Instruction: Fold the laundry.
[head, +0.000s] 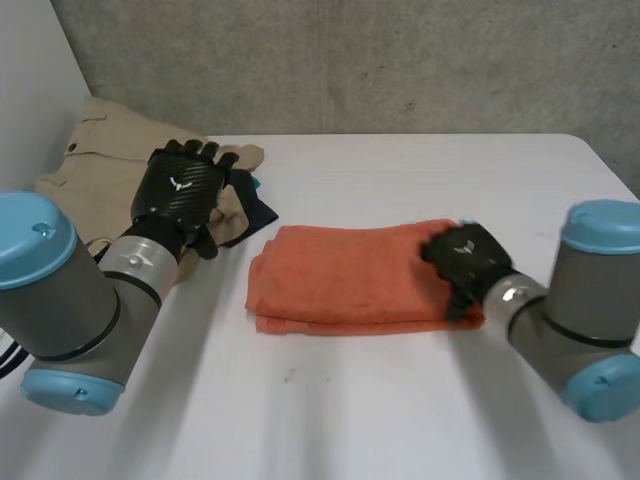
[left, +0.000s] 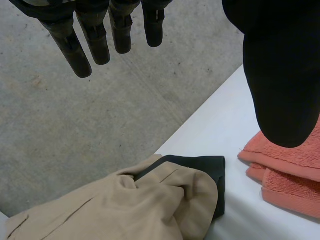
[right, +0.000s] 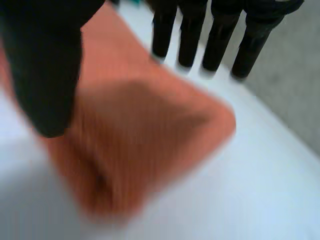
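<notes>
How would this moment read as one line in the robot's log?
left hand: open, above tan garment | right hand: open, at end of folded orange towel

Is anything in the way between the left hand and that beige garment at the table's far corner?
Nothing visible. The left hand hangs open over the beige garment with nothing between them. A dark cloth pokes out at the garment's edge, and the orange towel lies off to the side.

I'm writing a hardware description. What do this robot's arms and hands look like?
The left arm and right arm are thick grey cylinders with rounded light-blue caps and silver wrist cuffs. The left hand and right hand are black, the left's back weave-patterned with a small white mark.
</notes>
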